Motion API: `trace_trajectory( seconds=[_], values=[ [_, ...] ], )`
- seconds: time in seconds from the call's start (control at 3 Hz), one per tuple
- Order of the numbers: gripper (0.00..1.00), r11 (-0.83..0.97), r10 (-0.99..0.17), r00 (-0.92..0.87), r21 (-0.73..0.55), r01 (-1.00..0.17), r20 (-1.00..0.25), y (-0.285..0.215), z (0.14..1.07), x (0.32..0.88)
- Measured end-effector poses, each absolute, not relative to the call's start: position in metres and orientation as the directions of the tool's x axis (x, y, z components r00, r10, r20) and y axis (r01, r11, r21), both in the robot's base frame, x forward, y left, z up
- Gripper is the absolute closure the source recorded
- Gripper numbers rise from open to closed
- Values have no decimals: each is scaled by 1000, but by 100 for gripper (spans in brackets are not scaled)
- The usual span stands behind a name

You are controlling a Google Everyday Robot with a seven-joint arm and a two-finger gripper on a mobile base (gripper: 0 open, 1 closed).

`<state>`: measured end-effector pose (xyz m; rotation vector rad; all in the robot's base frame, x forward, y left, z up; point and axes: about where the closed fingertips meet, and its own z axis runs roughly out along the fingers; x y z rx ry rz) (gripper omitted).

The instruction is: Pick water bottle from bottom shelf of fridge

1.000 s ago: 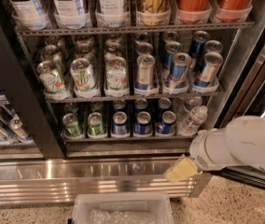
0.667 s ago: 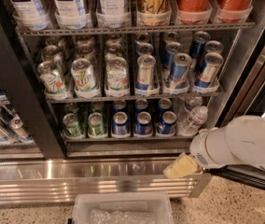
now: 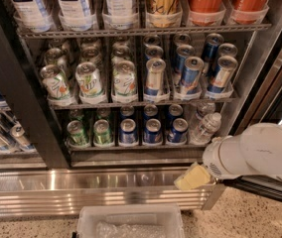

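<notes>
Water bottle (image 3: 206,128) is in the rightmost lane of the bottom shelf (image 3: 131,148), leaning a little, white cap toward us. A second clear one stands just behind it. To its left come the blue cans (image 3: 152,130), then the green cans (image 3: 76,132), all inside the fridge (image 3: 36,133) with the door open.

Now the gripper (image 3: 192,177): it's low, below the shelf edge and in front of the ribbed steel base panel (image 3: 81,187), just left of the bottle's lane. It isn't touching anything. Whether the jaws are wide or narrow, I cannot tell from this angle. The white arm (image 3: 260,150) comes in from the right, and a clear plastic bin (image 3: 131,214) sits on the floor beneath.

By my read this is the approach, with no grasp yet. The next move calls for a lift above the shelf lip, a small shift right and a reach in around the front bottle's body. The tight spot is the neighbouring blue can, so the line in has to be clean.
</notes>
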<state>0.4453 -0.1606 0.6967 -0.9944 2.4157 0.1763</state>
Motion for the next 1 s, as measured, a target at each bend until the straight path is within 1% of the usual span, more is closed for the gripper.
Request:
trace_trajectory(
  seconds=[0.33, 0.67, 1.0],
  values=[
    [0, 774, -542, -633, -37, -632, -553, -171, 700, 471],
    [0, 851, -371, -663, 48, -523, -650, -187, 711, 546],
    [0, 851, -371, -666, 50, -523, -648, -186, 709, 545]
  ],
)
